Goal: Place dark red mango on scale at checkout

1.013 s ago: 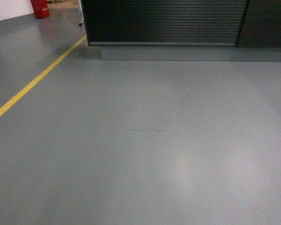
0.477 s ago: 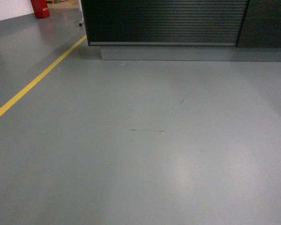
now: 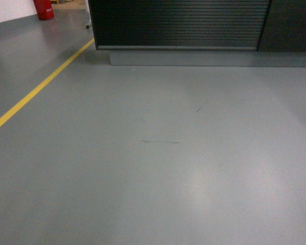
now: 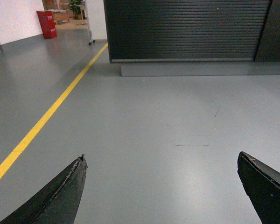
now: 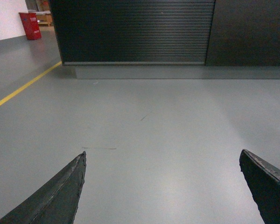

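1. Left wrist view: the left hand (image 4: 161,186) has its two black fingers (image 4: 60,193) spread wide with nothing between them, only smooth grey floor (image 4: 154,121) below and ahead.
2. To the left of that hand a yellow painted floor line (image 4: 46,119) runs forward toward a red bin (image 4: 47,24) far ahead.
3. Straight ahead of both hands stands the long black checkout worktop with its horizontally ribbed front panel (image 3: 178,23), well apart from the robot.
4. Right wrist view: the right hand (image 5: 163,186) is likewise spread and empty over bare floor.
5. Neither the dark red mango nor the white scale appears in any view; where they lie cannot be told.
6. Judged step: driving to the checkout. Doing it well likely means closing in squarely on the ribbed panel, staying right of the yellow line, and keeping both hands raised until the worktop's top comes into sight.
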Robot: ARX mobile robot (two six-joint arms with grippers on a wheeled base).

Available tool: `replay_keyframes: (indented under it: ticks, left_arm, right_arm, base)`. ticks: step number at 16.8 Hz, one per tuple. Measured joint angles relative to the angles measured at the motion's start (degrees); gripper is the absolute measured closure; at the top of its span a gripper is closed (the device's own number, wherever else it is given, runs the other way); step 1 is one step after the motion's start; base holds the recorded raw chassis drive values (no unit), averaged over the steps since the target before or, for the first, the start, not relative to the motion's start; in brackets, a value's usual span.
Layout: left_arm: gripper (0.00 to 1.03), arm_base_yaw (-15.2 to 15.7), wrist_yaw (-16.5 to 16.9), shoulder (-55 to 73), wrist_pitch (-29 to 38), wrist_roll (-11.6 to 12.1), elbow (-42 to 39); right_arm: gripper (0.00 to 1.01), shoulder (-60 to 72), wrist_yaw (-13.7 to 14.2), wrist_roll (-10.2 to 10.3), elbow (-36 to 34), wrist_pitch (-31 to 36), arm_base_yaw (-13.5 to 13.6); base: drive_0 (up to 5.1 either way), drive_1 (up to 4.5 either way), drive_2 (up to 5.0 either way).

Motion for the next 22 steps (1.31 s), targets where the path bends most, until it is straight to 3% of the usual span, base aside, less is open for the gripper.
replay_keyframes:
  ticks: [22]
  left_arm:
    - [0.05, 0.00, 0.00, 0.00, -0.02, 0.04, 0.00]
  right_arm:
    - [0.03, 0.00, -0.02, 0.00, 0.00, -0.09, 0.00]
  base:
    - [0.1, 3.82, -3.7]
